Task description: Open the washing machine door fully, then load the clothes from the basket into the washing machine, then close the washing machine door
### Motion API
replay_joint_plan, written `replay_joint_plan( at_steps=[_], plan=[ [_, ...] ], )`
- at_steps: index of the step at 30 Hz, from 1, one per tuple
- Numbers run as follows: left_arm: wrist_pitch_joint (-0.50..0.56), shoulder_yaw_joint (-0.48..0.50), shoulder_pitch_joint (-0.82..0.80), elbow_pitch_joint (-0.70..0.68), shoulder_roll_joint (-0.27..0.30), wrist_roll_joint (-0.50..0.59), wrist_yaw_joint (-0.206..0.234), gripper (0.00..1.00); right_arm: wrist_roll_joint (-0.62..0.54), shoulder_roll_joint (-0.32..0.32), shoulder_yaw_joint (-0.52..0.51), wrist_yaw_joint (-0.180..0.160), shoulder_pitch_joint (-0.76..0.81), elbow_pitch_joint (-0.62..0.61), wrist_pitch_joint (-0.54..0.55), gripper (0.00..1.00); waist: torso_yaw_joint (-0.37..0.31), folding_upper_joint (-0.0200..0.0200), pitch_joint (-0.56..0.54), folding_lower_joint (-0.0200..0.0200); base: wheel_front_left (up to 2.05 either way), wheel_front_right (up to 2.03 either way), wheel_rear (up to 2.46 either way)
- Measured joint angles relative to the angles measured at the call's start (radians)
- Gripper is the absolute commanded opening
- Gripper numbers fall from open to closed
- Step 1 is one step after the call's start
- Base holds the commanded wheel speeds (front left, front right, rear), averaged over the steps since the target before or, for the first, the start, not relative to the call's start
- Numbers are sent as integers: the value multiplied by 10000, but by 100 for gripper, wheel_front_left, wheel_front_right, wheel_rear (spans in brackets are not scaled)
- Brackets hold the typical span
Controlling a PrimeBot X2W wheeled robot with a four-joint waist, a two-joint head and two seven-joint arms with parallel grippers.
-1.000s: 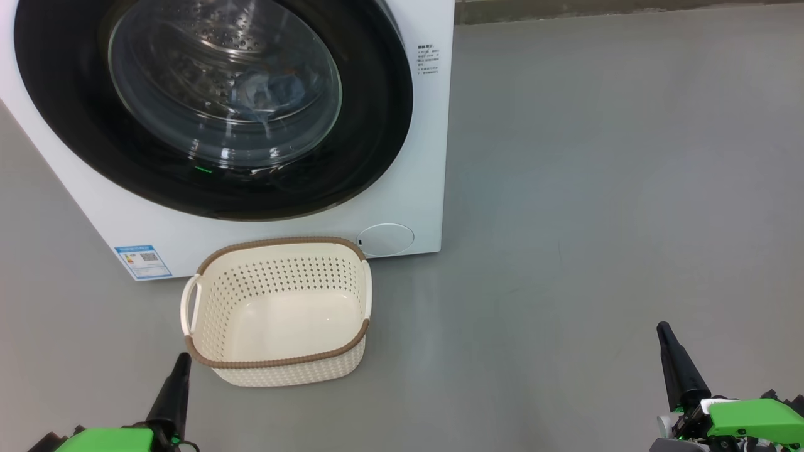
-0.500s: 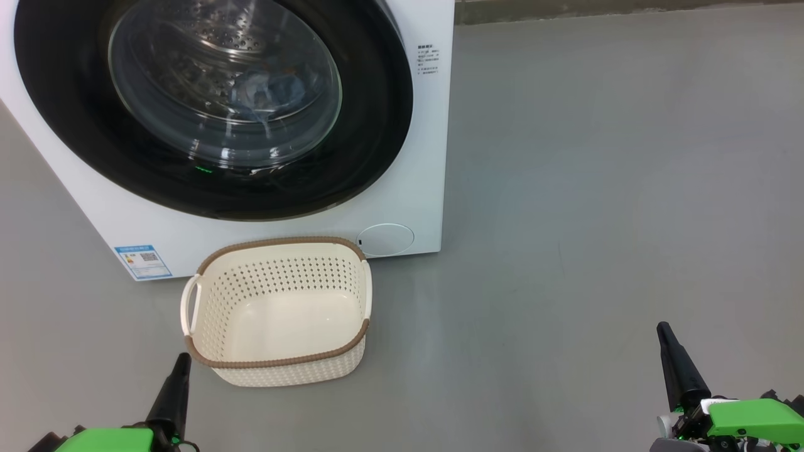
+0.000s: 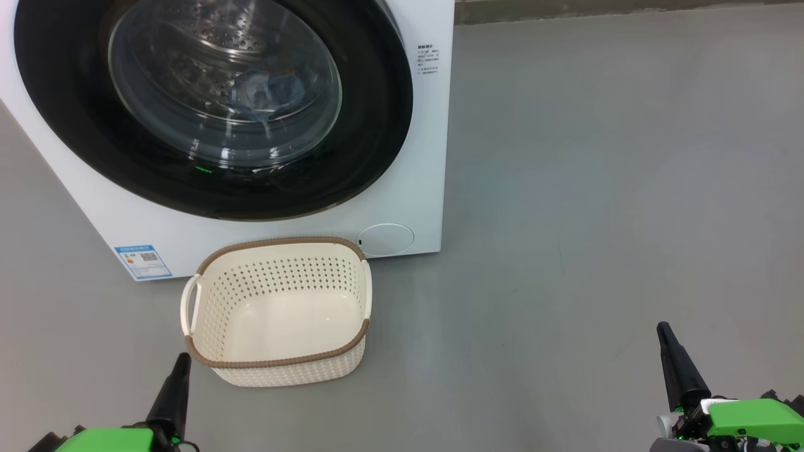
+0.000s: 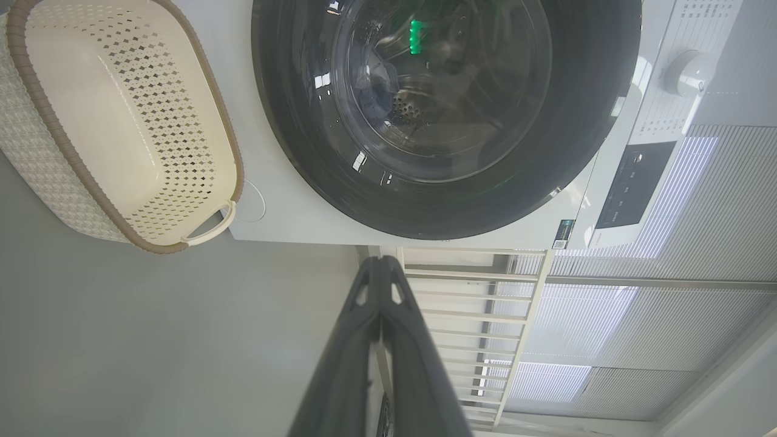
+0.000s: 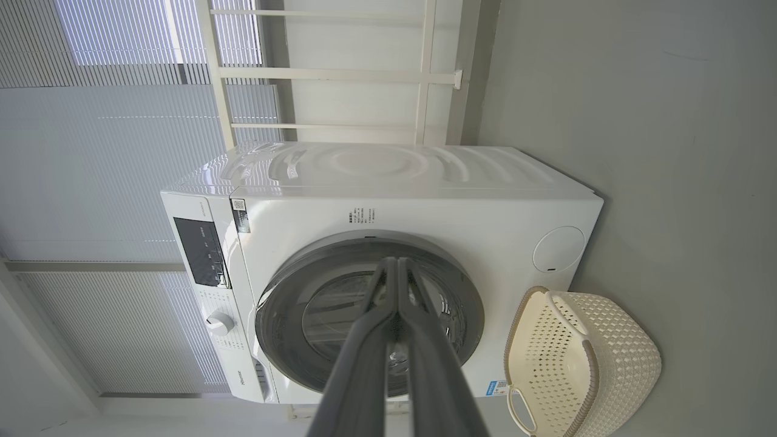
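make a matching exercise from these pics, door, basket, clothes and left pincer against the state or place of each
Things:
1. door
2. basket
3. clothes
4. left pincer

States or places:
a. empty
b. swung shut
c. inside the washer
d. pinched shut, gripping nothing

Pairs: 1-b, 2-a, 3-c, 4-d
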Motion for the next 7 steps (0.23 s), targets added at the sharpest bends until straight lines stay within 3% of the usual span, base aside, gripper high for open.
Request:
replay_joint_plan(
  at_steps=[7],
  plan=[
    [0, 0, 0, 0, 0, 0, 0, 0, 0, 0, 0, 0, 0, 0, 0, 0, 0, 1, 0, 0, 0, 0, 0]
  ],
)
